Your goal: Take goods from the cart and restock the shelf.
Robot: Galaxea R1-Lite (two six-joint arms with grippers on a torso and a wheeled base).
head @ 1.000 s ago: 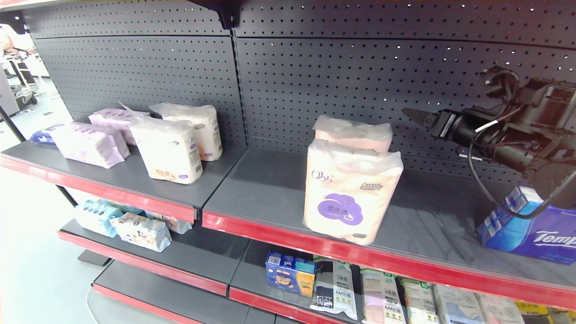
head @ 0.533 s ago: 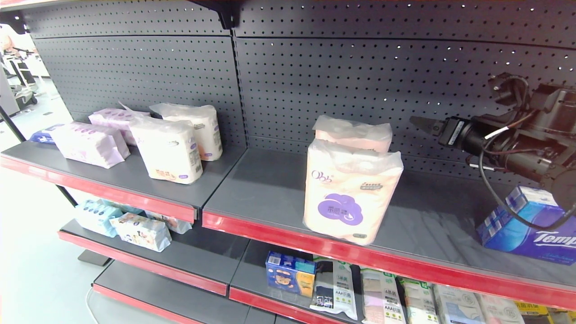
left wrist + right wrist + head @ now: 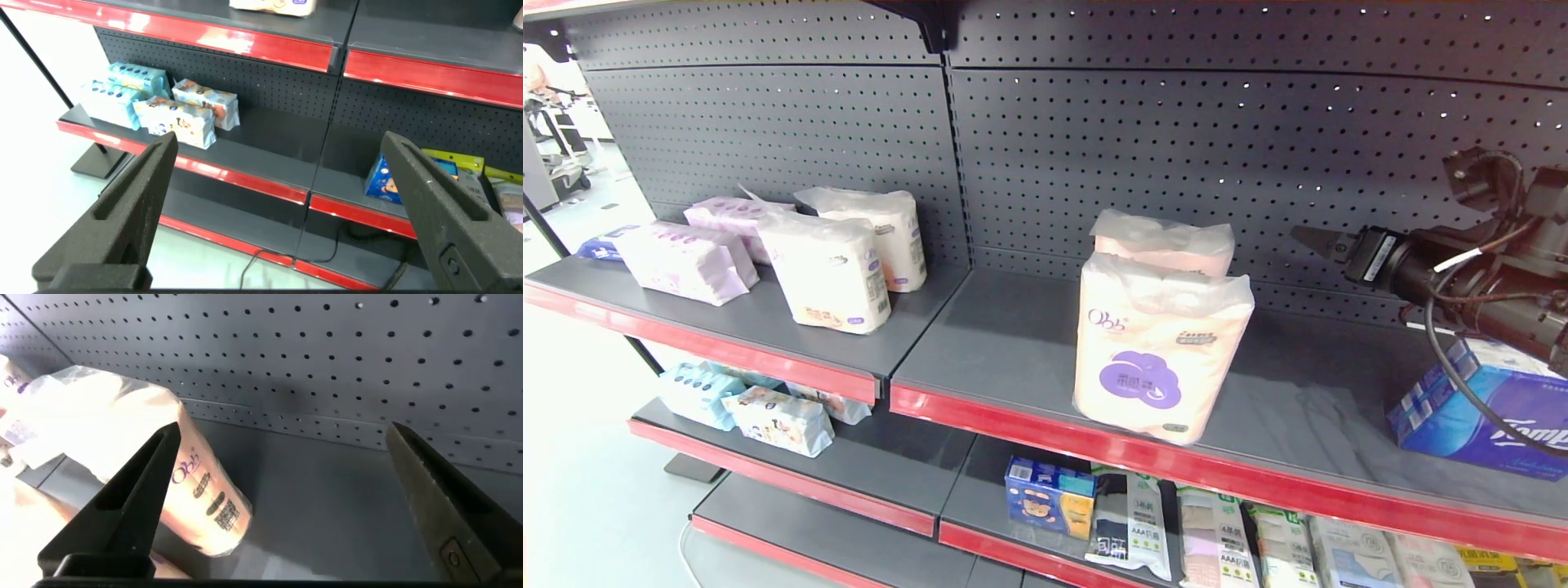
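Peach plastic wraps the toilet-roll pack (image 3: 1156, 347) you see standing upright at the front edge of the upper shelf (image 3: 1013, 335), with a second pack (image 3: 1164, 241) just behind it. Your right pincer (image 3: 1319, 241) hangs above that shelf to the packs' right, apart from them and near the pegboard (image 3: 1143, 139). Its jaws are spread wide with nothing between them. A blue tissue pack (image 3: 1478, 408) lies farther right, under the arm. Your left pincer (image 3: 282, 212) is spread wide too, empty, facing the lower shelves (image 3: 245, 175).
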